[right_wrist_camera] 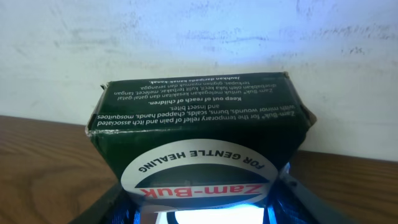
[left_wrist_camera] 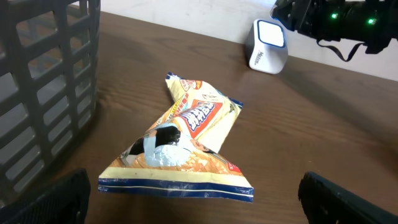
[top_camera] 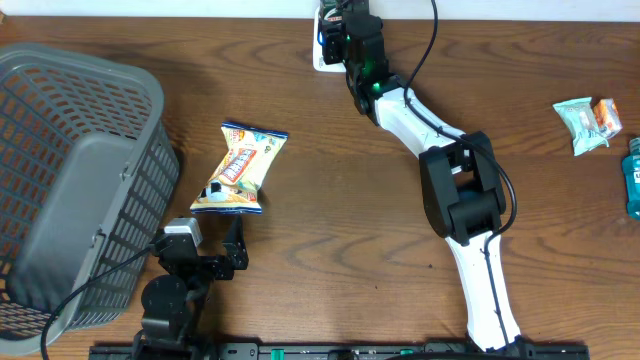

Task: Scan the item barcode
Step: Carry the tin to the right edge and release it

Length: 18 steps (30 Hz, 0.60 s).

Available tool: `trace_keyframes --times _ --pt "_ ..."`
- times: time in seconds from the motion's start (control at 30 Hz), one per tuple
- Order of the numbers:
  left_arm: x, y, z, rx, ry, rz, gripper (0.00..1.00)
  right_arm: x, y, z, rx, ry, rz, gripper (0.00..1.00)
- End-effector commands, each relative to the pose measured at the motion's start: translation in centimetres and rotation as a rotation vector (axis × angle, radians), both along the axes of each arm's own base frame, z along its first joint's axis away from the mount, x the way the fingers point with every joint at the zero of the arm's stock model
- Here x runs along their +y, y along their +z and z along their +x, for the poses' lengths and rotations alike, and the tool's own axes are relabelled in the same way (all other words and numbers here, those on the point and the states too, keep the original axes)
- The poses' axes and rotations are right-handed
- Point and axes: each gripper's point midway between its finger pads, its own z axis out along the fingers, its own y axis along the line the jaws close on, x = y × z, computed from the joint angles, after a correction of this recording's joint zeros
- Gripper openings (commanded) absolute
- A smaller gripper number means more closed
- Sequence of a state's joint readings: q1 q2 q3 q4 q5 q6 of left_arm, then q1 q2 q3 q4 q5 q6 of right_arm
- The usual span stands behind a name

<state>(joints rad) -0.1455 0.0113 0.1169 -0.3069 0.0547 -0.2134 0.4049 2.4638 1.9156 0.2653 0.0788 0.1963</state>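
Box (right_wrist_camera: 199, 134): lengthwise across the jaws, print upside down, "Zam-Buk"
Right gripper (right_wrist_camera: 200, 202): clamped on the box
Left gripper (left_wrist_camera: 194, 202): jaws wide apart

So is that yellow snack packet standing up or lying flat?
Lying flat: the yellow plastic snack packet rests printed face up on the brown wooden table.

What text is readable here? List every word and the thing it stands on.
"Zam-Buk": green box, upside down.
"FOR GENTLE HEALING": same box.
"Keep out of reach of children.": same box.
"temporary relief of pain and itch": same box; the rest of the small print is unclear.
Print on snack bag and blue bottle: too blurred.
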Motion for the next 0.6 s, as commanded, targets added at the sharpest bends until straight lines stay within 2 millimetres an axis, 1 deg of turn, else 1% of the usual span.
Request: trace_keyframes --times 0.0,0.13,0.2,0.3,0.4,0.43,0.5,0.57 --pt "0.0 -1.3 -0.1 0.037 -0.003 0.0 0.98 0.2 2.1 0.4 -0.038 -0.015 -0.002 0.19" --pt "0.0 -1.3 -0.1 0.037 -0.003 0.0 0.98 -2.0 3.3 0.1 0.041 -0.062 -0.046 0.15" --pt "0.0 -1.3 -0.1 0.037 -0.003 0.0 0.98 -4.3 4.0 -1.0 0.128 -0.087 -0.083 0.14" --pt "0.0 -1.3 -0.1 0.037 -0.003 0.0 0.98 -8.7 4.7 -2.8 0.247 -0.151 -0.136 0.15" --pt "0.0 -1.3 -0.1 0.037 -0.003 0.0 0.98 -15.2 4.5 -5.0 0.387 -0.274 -0.209 0.15" --pt "0.0 -1.3 -0.1 0.037 -0.003 0.0 0.98 -19.1 3.7 -6.6 0.481 -0.345 -0.255 0.13" --pt "0.0 -1.3 -0.1 0.037 -0.003 0.0 0.98 -23.3 2.1 -8.9 0.613 -0.407 -0.292 0.09" --pt "0.0 -1.3 -0.1 0.037 -0.003 0.0 0.98 -27.1 0.5 -11.0 0.73 -0.459 -0.309 0.07"
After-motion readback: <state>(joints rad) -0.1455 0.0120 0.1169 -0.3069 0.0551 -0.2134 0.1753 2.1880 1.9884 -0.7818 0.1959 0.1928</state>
